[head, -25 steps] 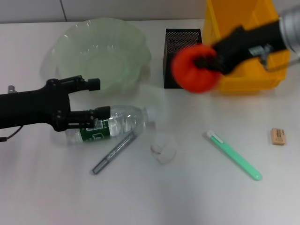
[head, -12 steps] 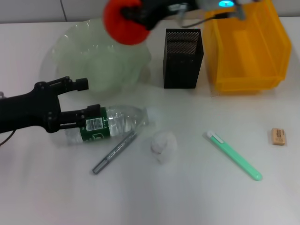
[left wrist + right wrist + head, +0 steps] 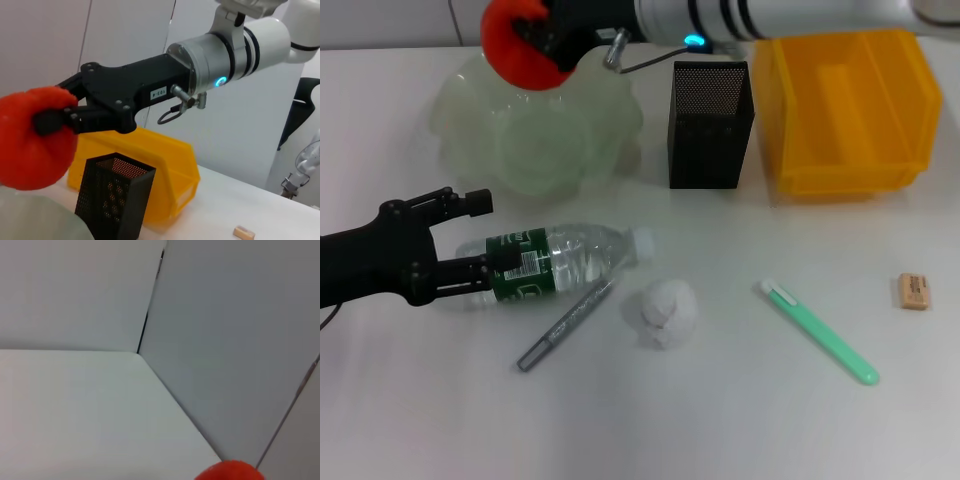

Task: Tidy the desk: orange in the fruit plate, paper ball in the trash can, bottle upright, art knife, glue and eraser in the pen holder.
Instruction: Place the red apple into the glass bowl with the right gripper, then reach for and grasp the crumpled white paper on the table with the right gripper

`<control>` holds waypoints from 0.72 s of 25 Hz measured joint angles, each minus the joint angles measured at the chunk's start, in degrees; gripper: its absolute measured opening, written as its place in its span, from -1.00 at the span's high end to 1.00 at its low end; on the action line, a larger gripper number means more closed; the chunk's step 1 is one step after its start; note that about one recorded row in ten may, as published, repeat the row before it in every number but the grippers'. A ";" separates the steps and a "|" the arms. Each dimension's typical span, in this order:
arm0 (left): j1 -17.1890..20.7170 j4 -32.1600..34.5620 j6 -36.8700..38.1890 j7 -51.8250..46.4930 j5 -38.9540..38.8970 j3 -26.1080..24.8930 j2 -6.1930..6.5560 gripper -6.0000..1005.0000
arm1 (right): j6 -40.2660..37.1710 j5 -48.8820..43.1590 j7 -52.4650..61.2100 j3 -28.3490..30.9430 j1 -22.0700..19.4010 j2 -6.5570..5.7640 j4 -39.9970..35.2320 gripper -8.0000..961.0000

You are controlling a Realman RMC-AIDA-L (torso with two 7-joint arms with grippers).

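My right gripper (image 3: pixel 532 32) is shut on the orange (image 3: pixel 520 50) and holds it above the far rim of the pale green fruit plate (image 3: pixel 610 120). In the left wrist view the same right gripper (image 3: pixel 52 119) pinches the orange (image 3: pixel 27 150). A sliver of orange (image 3: pixel 230 471) shows in the right wrist view. The bottle (image 3: pixel 565 260) lies on its side, and my left gripper (image 3: pixel 473 235) stands open above its base end. The paper ball (image 3: pixel 666 311), grey art knife (image 3: pixel 565 325), green glue (image 3: pixel 820 332) and eraser (image 3: pixel 913 290) lie on the desk. The black mesh pen holder (image 3: pixel 710 130) stands right of the plate.
The yellow trash can (image 3: pixel 840 170) stands at the back right beside the pen holder. The art knife rests against the bottle's near side. A white wall runs close behind the desk.
My right arm has carried the orange left, from in front of the yellow trash can to over the plate's far rim. My left gripper has drawn back left along the bottle, which stayed still.
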 joint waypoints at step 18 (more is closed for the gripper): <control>-0.13 0.00 -0.14 0.50 0.16 0.42 -0.29 -0.71 | -3.00 1.95 0.79 2.56 -3.20 -0.53 -1.21 -0.45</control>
